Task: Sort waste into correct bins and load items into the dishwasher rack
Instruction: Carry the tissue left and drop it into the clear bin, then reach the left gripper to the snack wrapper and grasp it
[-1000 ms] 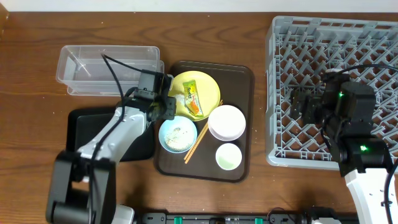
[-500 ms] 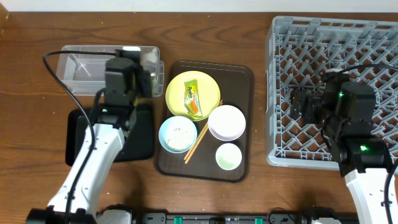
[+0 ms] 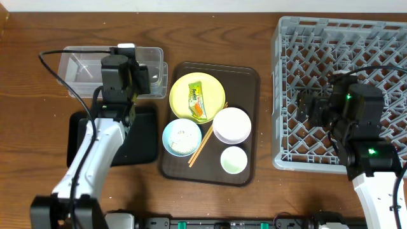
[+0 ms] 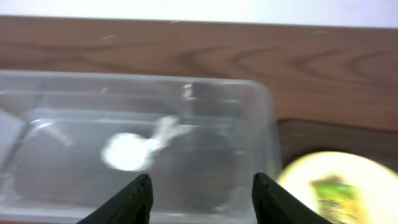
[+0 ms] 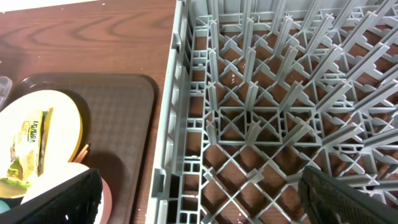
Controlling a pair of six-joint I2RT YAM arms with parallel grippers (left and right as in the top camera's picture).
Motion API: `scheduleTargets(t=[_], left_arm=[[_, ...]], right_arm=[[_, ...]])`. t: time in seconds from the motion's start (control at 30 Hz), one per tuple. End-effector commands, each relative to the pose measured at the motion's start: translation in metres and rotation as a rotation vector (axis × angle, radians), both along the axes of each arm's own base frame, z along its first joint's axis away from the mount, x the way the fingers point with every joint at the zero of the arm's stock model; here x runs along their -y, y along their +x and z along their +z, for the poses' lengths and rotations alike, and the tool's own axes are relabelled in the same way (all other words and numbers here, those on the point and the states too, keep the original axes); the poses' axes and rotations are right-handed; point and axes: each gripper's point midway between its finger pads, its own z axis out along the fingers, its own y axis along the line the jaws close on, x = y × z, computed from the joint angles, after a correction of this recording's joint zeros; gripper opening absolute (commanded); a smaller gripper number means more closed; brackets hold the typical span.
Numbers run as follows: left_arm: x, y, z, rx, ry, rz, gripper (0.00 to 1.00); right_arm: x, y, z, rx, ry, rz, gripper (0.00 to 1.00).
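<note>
My left gripper (image 3: 142, 76) hangs over the right end of the clear tub (image 3: 82, 67), open, with nothing between its fingers (image 4: 201, 180). A crumpled white scrap (image 4: 127, 151) lies inside the tub (image 4: 261, 118), apart from the fingers. The printed wrapper (image 3: 198, 102) rests on the yellow plate (image 3: 181, 95). Rice grains sit in the light blue bowl (image 3: 182, 137). Beside it are the chopsticks (image 3: 203, 143), the white-pinkish bowl (image 3: 231, 124) and the small cup (image 3: 233, 159). My right gripper (image 3: 308, 108) is open and empty above the left edge of the grey rack (image 3: 343, 51); its wrist view (image 5: 199, 186) shows the rack (image 5: 249, 112) below.
The dishes all stand on a dark brown serving tray (image 3: 248, 83) between the bins and the rack. The shallow black tray (image 3: 143, 137) lies in front of the tub, partly under my left arm.
My left gripper rose from the yellow plate with the white scrap, swung left over the clear tub and opened; the scrap now lies in the tub. The right arm has not moved.
</note>
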Motion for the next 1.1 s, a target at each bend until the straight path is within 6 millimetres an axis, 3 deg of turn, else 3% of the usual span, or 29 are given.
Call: scheduleTargets(t=[0.0, 0.13, 0.23, 0.3, 0.5, 0.63, 0.9, 1.07], left_arm=[[0.05, -0.009, 0.016, 0.01, -0.133, -0.167, 0.55], [0.088, -0.031, -0.013, -0.131, -0.179, -0.241, 0.58], [0.103, -0.043, -0.033, -0.24, -0.235, -0.214, 0.64], [0.106, -0.045, -0.036, -0.289, -0.254, -0.194, 0.65], [0.107, -0.042, -0.025, -0.436, -0.232, -0.165, 0.87], [0.114, -0.036, -0.029, -0.508, -0.218, -0.166, 0.89], [0.152, -0.031, -0.076, -0.571, -0.181, -0.234, 0.91], [0.158, -0.022, -0.107, -0.573, -0.101, -0.213, 0.95]], right_arm=[[-0.003, 0.002, 0.009, 0.018, 0.01, 0.004, 0.99], [-0.003, 0.002, 0.009, 0.018, 0.01, 0.004, 0.99], [-0.003, 0.002, 0.009, 0.018, 0.01, 0.004, 0.99], [-0.003, 0.002, 0.009, 0.019, 0.01, 0.004, 0.99], [-0.003, 0.002, 0.009, 0.018, 0.01, 0.004, 0.99], [-0.003, 0.002, 0.009, 0.018, 0.01, 0.004, 0.99], [-0.003, 0.002, 0.009, 0.018, 0.01, 0.004, 0.99], [-0.003, 0.002, 0.008, 0.014, 0.01, 0.004, 0.99]])
